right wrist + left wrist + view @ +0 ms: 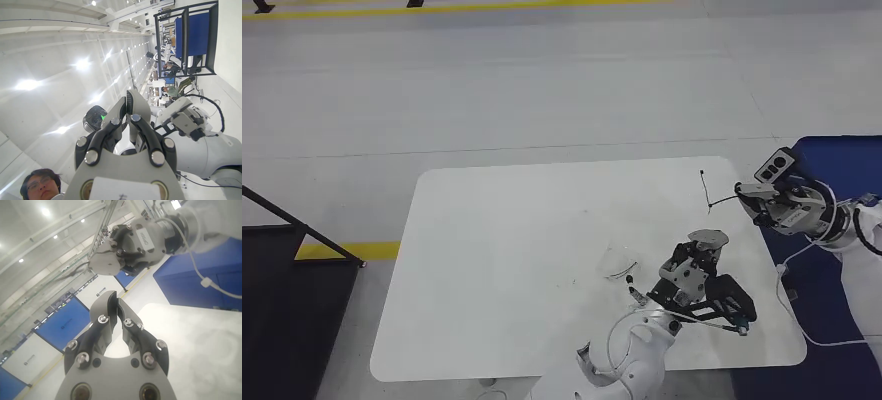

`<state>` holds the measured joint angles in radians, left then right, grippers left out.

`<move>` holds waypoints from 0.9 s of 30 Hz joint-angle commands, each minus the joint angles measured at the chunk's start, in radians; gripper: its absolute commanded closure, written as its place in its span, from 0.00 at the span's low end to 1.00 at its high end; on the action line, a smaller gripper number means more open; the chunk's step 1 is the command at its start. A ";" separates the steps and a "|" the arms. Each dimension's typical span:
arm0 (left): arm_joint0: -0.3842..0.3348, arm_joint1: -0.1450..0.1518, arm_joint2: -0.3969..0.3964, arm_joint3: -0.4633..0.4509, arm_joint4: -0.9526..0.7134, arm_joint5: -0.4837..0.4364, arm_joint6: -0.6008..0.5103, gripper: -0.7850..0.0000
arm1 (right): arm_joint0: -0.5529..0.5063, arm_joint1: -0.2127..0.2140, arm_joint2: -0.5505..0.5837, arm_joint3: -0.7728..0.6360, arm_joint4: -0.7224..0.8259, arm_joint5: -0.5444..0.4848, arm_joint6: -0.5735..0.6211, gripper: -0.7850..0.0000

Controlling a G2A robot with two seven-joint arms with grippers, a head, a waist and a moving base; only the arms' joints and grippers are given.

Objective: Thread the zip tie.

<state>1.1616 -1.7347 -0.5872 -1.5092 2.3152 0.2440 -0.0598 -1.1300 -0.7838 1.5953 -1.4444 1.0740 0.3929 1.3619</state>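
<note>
A thin black zip tie [710, 192] juts out over the table's right side, and my right gripper [742, 194] is shut on one end of it. In the left wrist view the same tie [74, 271] curves away from the right gripper [90, 269], which hangs above and beyond my left gripper [117, 301]. The left gripper [708, 239] is shut with nothing seen between its fingers; it sits over the table's front right, a little nearer than the tie. In the right wrist view the right gripper [126, 100] has its pads pressed together.
The white table [502, 280] has a clear object with thin dark strips [620, 263] lying just right of its middle. A blue cabinet [842, 160] stands off the right edge, with a white cable [802, 310] trailing beside it. A black frame [302, 235] stands to the left.
</note>
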 commanded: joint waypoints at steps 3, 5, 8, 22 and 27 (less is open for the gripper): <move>0.014 0.003 -0.008 -0.011 0.035 -0.010 -0.002 1.00 | 0.001 0.000 0.002 0.004 -0.003 -0.003 -0.005 1.00; 0.027 0.003 -0.017 -0.028 0.009 -0.015 0.003 1.00 | 0.002 0.000 0.002 0.006 -0.003 -0.001 -0.008 1.00; 0.042 0.004 -0.045 -0.064 -0.103 0.007 0.007 1.00 | 0.001 0.000 0.001 0.003 -0.002 -0.001 -0.011 1.00; 0.057 0.006 -0.093 -0.107 -0.400 0.050 0.009 0.00 | -0.023 -0.009 0.001 -0.029 0.041 -0.052 -0.055 1.00; 0.057 0.006 -0.093 -0.107 -0.400 0.050 0.009 0.00 | -0.034 -0.014 0.002 -0.050 0.038 -0.089 -0.088 1.00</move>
<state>1.2190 -1.7289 -0.6798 -1.6159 1.9152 0.2938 -0.0507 -1.1618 -0.7972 1.5976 -1.4899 1.1206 0.3105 1.2782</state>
